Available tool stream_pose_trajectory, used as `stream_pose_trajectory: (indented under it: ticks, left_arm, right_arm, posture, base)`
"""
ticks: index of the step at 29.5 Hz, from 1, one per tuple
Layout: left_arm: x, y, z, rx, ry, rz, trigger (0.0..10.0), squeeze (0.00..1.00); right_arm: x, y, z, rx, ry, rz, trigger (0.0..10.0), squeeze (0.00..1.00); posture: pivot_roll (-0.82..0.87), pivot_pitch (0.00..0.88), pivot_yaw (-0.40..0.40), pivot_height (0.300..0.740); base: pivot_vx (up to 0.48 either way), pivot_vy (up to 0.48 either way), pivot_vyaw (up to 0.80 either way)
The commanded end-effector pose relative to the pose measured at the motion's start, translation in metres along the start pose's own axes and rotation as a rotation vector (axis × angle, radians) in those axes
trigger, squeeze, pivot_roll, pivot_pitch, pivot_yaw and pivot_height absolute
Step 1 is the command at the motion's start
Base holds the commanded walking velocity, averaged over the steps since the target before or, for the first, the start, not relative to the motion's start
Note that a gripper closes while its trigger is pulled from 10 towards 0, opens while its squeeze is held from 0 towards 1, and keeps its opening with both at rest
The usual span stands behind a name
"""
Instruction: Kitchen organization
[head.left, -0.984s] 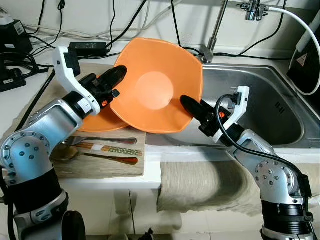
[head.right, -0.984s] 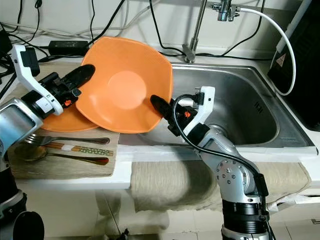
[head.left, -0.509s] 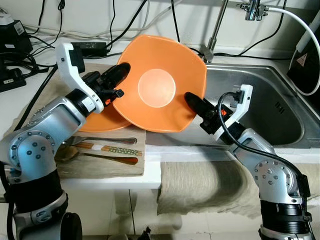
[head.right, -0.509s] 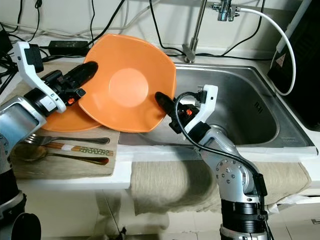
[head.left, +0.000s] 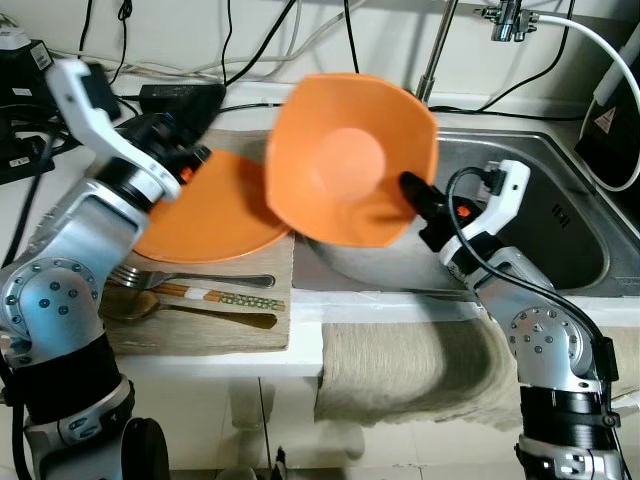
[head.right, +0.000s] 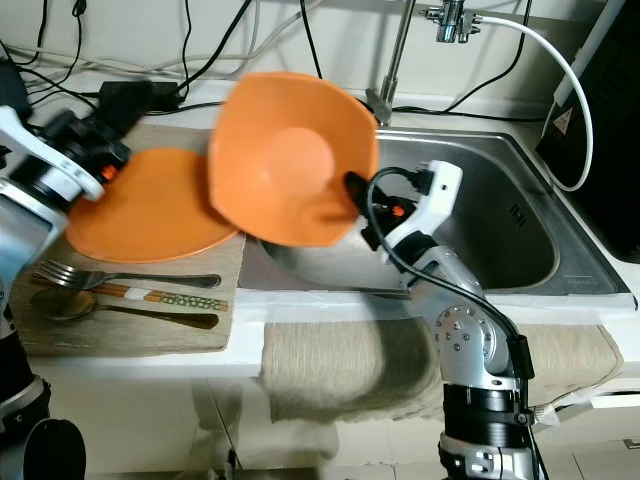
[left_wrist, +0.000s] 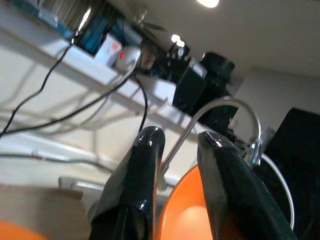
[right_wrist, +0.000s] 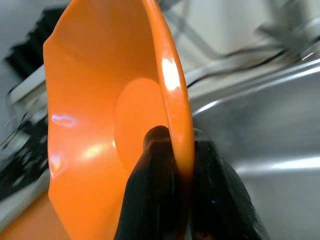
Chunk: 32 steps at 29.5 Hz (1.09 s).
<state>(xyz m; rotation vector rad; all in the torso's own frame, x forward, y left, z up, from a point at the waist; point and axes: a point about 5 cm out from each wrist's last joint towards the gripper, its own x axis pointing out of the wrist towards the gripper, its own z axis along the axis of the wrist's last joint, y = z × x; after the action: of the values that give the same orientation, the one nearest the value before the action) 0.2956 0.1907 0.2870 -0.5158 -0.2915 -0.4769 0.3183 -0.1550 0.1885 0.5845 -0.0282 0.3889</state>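
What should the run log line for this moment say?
right gripper: shut on bowl, over sink | left gripper: open, free | plate: on mat

Black cables (head.left: 250, 40) along back counter; faucet (head.left: 440, 50) behind sink; beige cloth (head.left: 400, 375) draped over counter edge.

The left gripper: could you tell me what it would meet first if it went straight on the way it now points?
Probably the wall behind the counter; the orange bowl is off to the right, and the right gripper holds it. Depth is unclear, so it might instead meet the faucet.
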Motion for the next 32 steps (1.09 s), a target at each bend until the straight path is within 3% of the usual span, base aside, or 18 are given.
stream_pose_trajectory:
  ticks: [1, 3, 5, 6, 8, 10, 14, 16, 18, 19, 20, 21, 22, 25, 28, 32]
  left_arm:
    - [0.003, -0.008, 0.006, 0.04, -0.038, -0.035, 10.0, 0.0]
    - [0.003, -0.011, 0.005, 0.074, -0.036, -0.057, 10.0, 0.0]
    - [0.002, -0.02, -0.01, 0.271, 0.087, -0.137, 10.0, 0.0]
    - [0.002, -0.02, -0.01, 0.271, 0.087, -0.137, 10.0, 0.0]
    - [-0.003, -0.025, -0.031, 0.423, 0.219, -0.208, 10.0, 0.0]
    - [-0.006, -0.029, -0.049, 0.452, 0.314, -0.254, 10.0, 0.0]
    - [-0.008, -0.033, -0.054, 0.445, 0.358, -0.297, 10.0, 0.0]
    - [-0.012, -0.04, -0.066, 0.428, 0.458, -0.349, 10.0, 0.0]
    - [-0.013, -0.042, -0.069, 0.419, 0.481, -0.357, 10.0, 0.0]
    - [-0.013, -0.043, -0.073, 0.413, 0.501, -0.367, 10.0, 0.0]
    - [-0.013, -0.045, -0.076, 0.406, 0.518, -0.375, 10.0, 0.0]
    - [-0.013, -0.045, -0.079, 0.403, 0.534, -0.378, 10.0, 0.0]
    - [-0.011, -0.043, -0.085, 0.406, 0.56, -0.36, 10.0, 0.0]
    - [-0.009, -0.04, -0.089, 0.416, 0.582, -0.334, 10.0, 0.0]
    - [-0.008, -0.04, -0.09, 0.418, 0.589, -0.327, 10.0, 0.0]
    - [-0.01, -0.039, -0.091, 0.412, 0.608, -0.323, 10.0, 0.0]
  right_arm:
    - [0.002, -0.005, 0.019, -0.019, -0.092, -0.037, 0.0, 0.0]
    - [0.002, -0.01, 0.025, -0.024, -0.117, -0.07, 0.0, 0.0]
    - [0.003, -0.025, 0.041, -0.128, -0.145, -0.151, 0.0, 0.0]
    - [0.003, -0.025, 0.041, -0.128, -0.145, -0.151, 0.0, 0.0]
    - [0.005, -0.038, 0.047, -0.353, -0.059, -0.211, 0.0, 0.0]
    - [0.009, -0.055, 0.054, -0.584, 0.067, -0.263, 0.0, 0.0]
    - [0.012, -0.062, 0.052, -0.606, 0.12, -0.274, 0.0, 0.0]
    - [0.015, -0.077, 0.038, -0.626, 0.256, -0.285, 0.0, 0.0]
    - [0.015, -0.081, 0.032, -0.614, 0.293, -0.28, 0.6, 0.0]
    - [0.016, -0.085, 0.026, -0.588, 0.326, -0.272, 4.4, 0.0]
    - [0.016, -0.087, 0.021, -0.55, 0.35, -0.262, 10.0, 0.0]
    - [0.018, -0.089, 0.016, -0.514, 0.367, -0.248, 10.0, 0.0]
    - [0.02, -0.09, 0.008, -0.406, 0.384, -0.222, 10.0, 0.0]
    - [0.023, -0.09, -0.002, -0.317, 0.411, -0.195, 10.0, 0.0]
    - [0.025, -0.092, -0.014, -0.271, 0.441, -0.198, 10.0, 0.0]
    - [0.025, -0.095, -0.023, -0.276, 0.47, -0.225, 10.0, 0.0]
  posture:
    - [-0.05, 0.0, -0.047, 0.74]
    - [-0.05, 0.0, -0.047, 0.74]
    - [-0.05, 0.0, -0.048, 0.74]
    - [-0.05, 0.0, -0.048, 0.74]
    - [-0.06, 0.0, -0.046, 0.74]
    - [-0.06, 0.0, -0.042, 0.74]
    - [-0.06, 0.0, -0.042, 0.74]
    - [-0.06, 0.0, -0.044, 0.74]
    - [-0.06, 0.0, -0.044, 0.74]
    - [-0.06, 0.0, -0.045, 0.74]
    - [-0.06, 0.0, -0.045, 0.74]
    - [-0.06, 0.0, -0.045, 0.74]
    - [-0.06, 0.0, -0.046, 0.74]
    - [-0.06, 0.0, -0.043, 0.74]
    - [-0.05, 0.0, -0.043, 0.74]
    - [-0.05, 0.0, -0.041, 0.74]
  base:
    - [0.0, 0.0, 0.0]
    - [0.0, 0.0, 0.0]
    - [0.0, 0.0, 0.0]
    - [0.0, 0.0, 0.0]
    - [0.0, 0.0, 0.0]
    - [0.0, 0.0, 0.0]
    - [0.0, 0.0, 0.0]
    - [0.0, 0.0, 0.0]
    - [0.0, 0.0, 0.0]
    - [0.0, 0.0, 0.0]
    - [0.0, 0.0, 0.0]
    - [0.0, 0.0, 0.0]
    - [0.0, 0.0, 0.0]
    - [0.0, 0.0, 0.0]
    - [0.0, 0.0, 0.0]
    - [0.0, 0.0, 0.0]
